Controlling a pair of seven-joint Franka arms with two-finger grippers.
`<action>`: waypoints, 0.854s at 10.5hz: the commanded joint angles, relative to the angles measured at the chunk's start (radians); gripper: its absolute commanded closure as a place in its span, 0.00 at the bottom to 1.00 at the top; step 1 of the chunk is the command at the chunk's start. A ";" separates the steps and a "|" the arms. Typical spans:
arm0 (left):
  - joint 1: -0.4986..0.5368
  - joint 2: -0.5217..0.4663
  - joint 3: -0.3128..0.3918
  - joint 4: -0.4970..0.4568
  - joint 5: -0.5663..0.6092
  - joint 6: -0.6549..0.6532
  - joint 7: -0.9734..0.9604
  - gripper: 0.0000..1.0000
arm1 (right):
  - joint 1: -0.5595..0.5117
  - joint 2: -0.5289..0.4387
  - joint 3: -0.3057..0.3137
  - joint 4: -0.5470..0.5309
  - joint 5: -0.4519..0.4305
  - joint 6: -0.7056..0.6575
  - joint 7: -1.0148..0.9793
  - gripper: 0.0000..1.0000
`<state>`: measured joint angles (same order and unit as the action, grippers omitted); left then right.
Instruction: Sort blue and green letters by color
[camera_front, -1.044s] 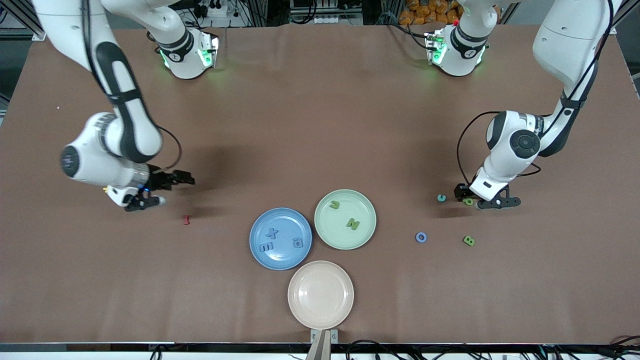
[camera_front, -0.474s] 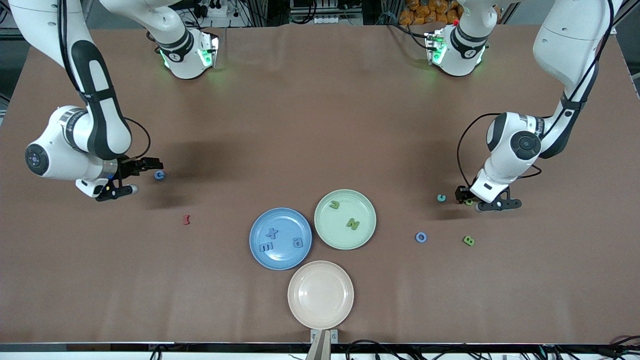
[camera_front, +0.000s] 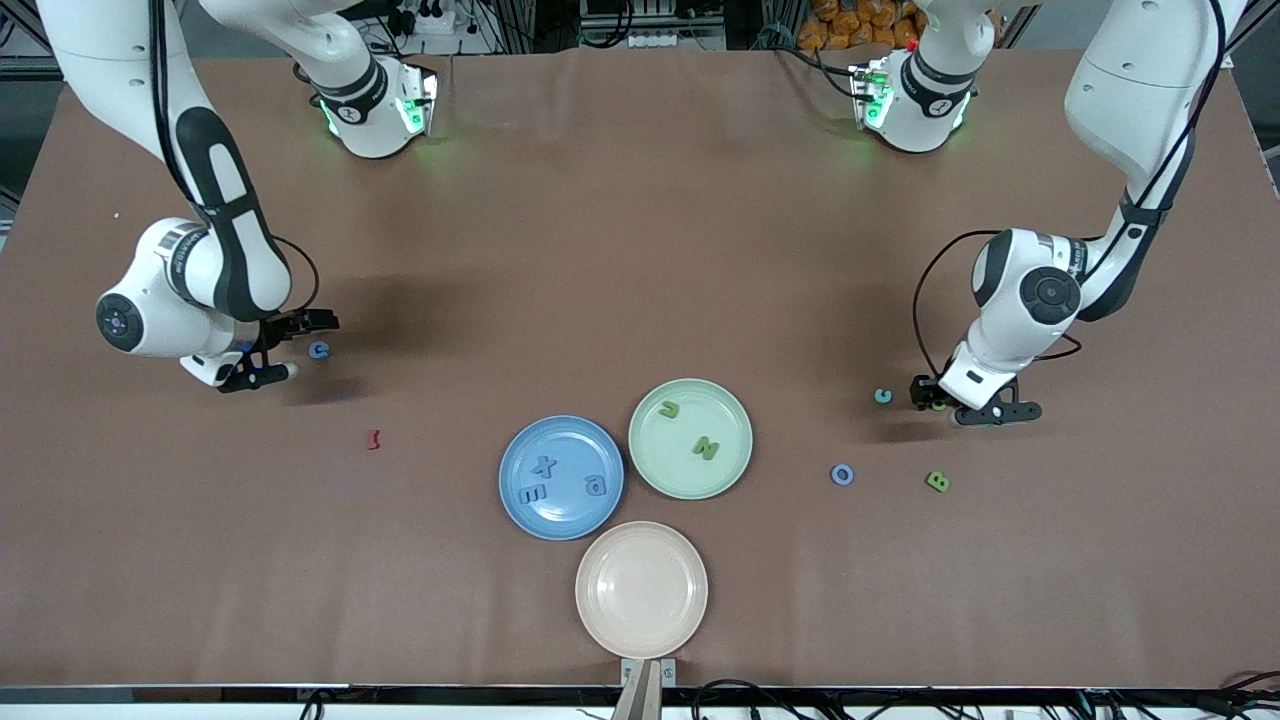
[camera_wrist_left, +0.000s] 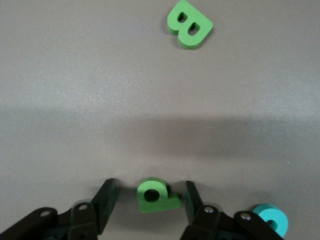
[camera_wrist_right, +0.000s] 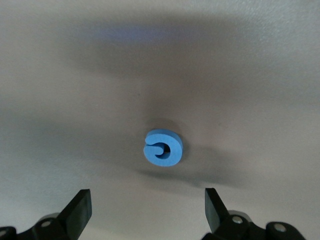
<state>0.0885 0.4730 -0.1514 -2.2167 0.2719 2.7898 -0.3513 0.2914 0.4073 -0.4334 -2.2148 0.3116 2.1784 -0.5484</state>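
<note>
A green letter P lies flat on the table between the fingers of my left gripper, which is open with a gap on each side. A green B and a blue O lie nearer the front camera. My right gripper hangs open just short of a blue G, low over the table at the right arm's end. The blue plate holds three blue letters, among them an X. The green plate holds a green U and N.
A teal letter lies close beside the left gripper. A dark red piece sits between the right gripper and the blue plate. A beige plate with nothing on it stands nearest the front camera.
The right arm swung toward its end of the table, uncovering the blue G, and now faces it. The left gripper's fingers have drawn closer together around the P.
</note>
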 joint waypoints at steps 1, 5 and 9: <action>0.004 0.022 -0.004 0.017 0.033 0.010 -0.022 0.83 | 0.012 0.040 -0.002 0.009 -0.003 0.065 0.011 0.00; -0.006 0.019 -0.005 0.017 0.033 0.010 -0.023 1.00 | 0.017 0.088 0.002 0.046 -0.003 0.075 0.011 0.00; -0.010 -0.030 -0.058 0.055 0.033 -0.019 -0.029 1.00 | 0.041 0.097 0.002 0.052 -0.002 0.075 0.031 0.00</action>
<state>0.0811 0.4709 -0.1670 -2.1923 0.2745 2.7898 -0.3512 0.3226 0.4839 -0.4308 -2.1810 0.3116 2.2530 -0.5375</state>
